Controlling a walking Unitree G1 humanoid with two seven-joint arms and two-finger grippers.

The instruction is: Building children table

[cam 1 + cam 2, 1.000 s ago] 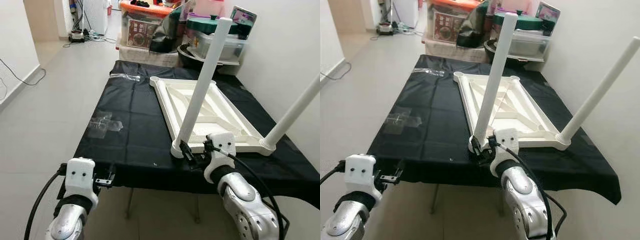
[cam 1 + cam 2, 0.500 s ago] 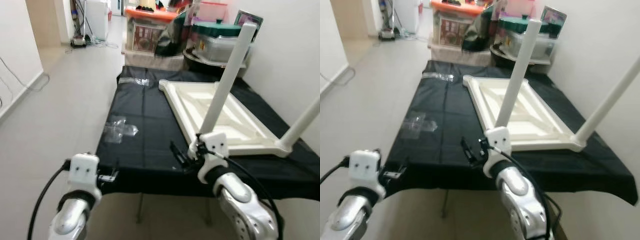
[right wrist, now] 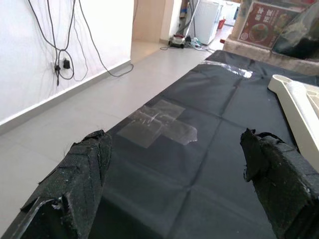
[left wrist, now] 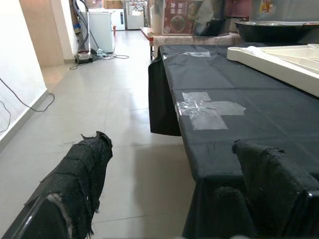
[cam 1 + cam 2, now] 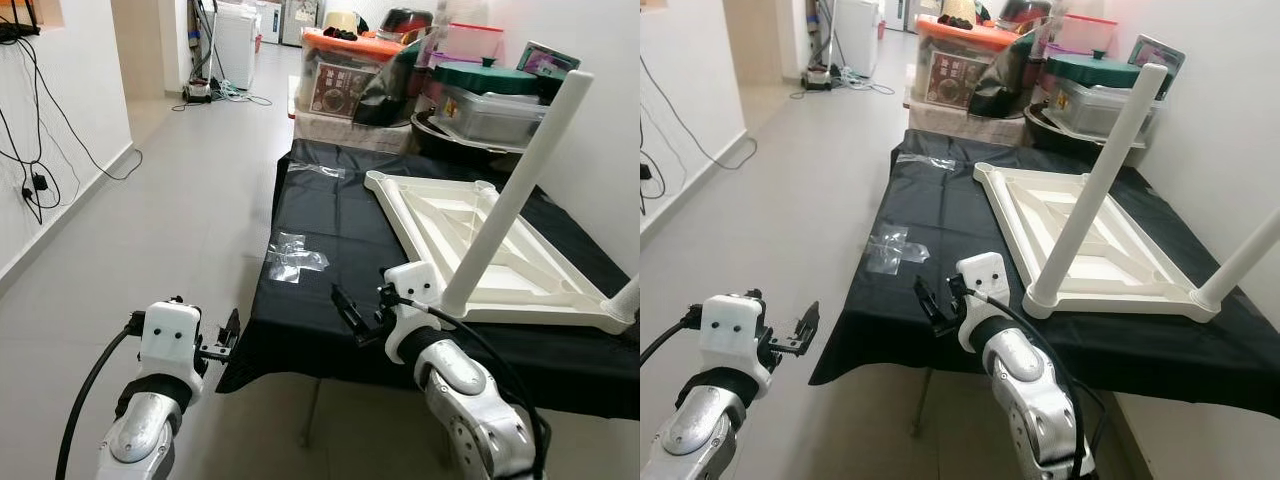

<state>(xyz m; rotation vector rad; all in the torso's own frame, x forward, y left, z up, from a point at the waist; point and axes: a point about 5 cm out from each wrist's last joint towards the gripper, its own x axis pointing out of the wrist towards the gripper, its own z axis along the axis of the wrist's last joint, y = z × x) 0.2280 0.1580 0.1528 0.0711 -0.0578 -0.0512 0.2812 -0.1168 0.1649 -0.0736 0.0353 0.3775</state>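
An upturned white plastic children's tabletop (image 5: pixel 470 235) with a ribbed, cross-braced underside is seen lying flat on a work table covered with a matt black cloth (image 5: pixel 320 225), toward the cloth's right-hand half. Two smooth white cylindrical legs are already seated in its near corners: one long tube (image 5: pixel 510 190) rising at the near left corner and a second (image 5: pixel 1240 255) at the near right corner. The two far corner sockets appear unfilled, so the assembly is judged to be roughly half done, with two legs left to be fitted; no loose legs can be made out. Clear tape is stuck to the cloth near its left edge, and another scrap (image 5: pixel 318 170) further back. The right gripper (image 5: pixel 352 315) is held over the near edge of the cloth, just beside the first leg's base, its fabric-wrapped black fingers spread apart and grasping nothing. The left gripper (image 5: pixel 228 335) is held above table-top height, out over the tiled floor (image 5: pixel 150 230) beside the table's near left corner, likewise released and empty. Stacked storage boxes (image 5: pixel 350 70) are seen beyond the table.
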